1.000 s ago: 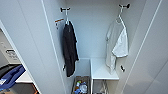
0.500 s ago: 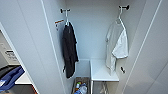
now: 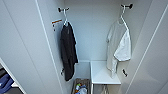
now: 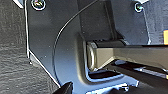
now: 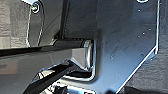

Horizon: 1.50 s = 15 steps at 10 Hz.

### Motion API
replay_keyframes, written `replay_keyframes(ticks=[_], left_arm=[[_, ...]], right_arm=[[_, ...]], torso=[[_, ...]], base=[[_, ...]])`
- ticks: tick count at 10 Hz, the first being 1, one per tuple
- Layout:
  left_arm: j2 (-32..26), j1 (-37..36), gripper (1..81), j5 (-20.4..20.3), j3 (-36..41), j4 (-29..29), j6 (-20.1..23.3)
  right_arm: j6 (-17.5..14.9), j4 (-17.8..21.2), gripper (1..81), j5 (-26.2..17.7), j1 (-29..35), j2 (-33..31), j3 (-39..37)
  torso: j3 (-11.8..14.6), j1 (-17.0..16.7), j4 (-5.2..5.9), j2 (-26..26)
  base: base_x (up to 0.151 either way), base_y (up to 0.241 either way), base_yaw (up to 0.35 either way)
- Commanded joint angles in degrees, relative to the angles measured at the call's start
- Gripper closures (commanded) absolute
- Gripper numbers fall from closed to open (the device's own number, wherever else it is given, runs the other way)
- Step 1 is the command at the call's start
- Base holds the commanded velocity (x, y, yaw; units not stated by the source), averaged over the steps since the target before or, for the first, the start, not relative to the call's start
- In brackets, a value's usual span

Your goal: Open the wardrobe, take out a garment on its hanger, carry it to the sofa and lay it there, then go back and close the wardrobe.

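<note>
Nearest the camera in the head view, both doors of the wardrobe [image 3: 27, 57] stand swung open, their white panels framing the interior on either side. Low at the left edge, outside the left door, a blue object [image 3: 5, 83] rests on a pale ledge; what it is cannot be made out. At the foot of the cabinet a basket [image 3: 80, 87] holds a jumble of coloured items, beside a low white shelf [image 3: 103, 73] that fills the right half of the floor. Above the shelf, on the right wall, the garment [image 3: 118, 47], a white short-sleeved T-shirt, hangs on its hanger [image 3: 123, 15] from a dark hook [image 3: 128, 6]; its hem ends just over the shelf. A small dark fitting [image 3: 124, 72] sits on the wall beside the hem. Across the interior, on the left wall, a long black garment [image 3: 68, 51] hangs from a second dark hook [image 3: 61, 9], next to a small orange-edged tag [image 3: 56, 23] whose writing cannot be read. Farthest back, the rear wall is plain white. Both wrist views show robot hardware over dark carpet [image 4: 12, 62]; whether either gripper is spread or closed cannot be told.
</note>
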Motion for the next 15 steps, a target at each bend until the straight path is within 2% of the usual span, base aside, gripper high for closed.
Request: replay_keyframes(ticks=[1,15], left_arm=[[0.2,-1.8,1.0,3.0,0.3,0.4,0.4],[0.4,-1.7,1.0,3.0,0.3,0.6,0.5]], right_arm=[[-0.4,0.0,1.0,-3.6,2.0,1.3,0.8],[-0.5,-0.1,1.0,-3.6,2.3,1.1,0.6]], torso=[[0.0,0.0,0.0,0.0],[0.0,0.0,0.0,0.0]], base=[[0.1,0.0,0.0],[0.1,0.0,0.0]])
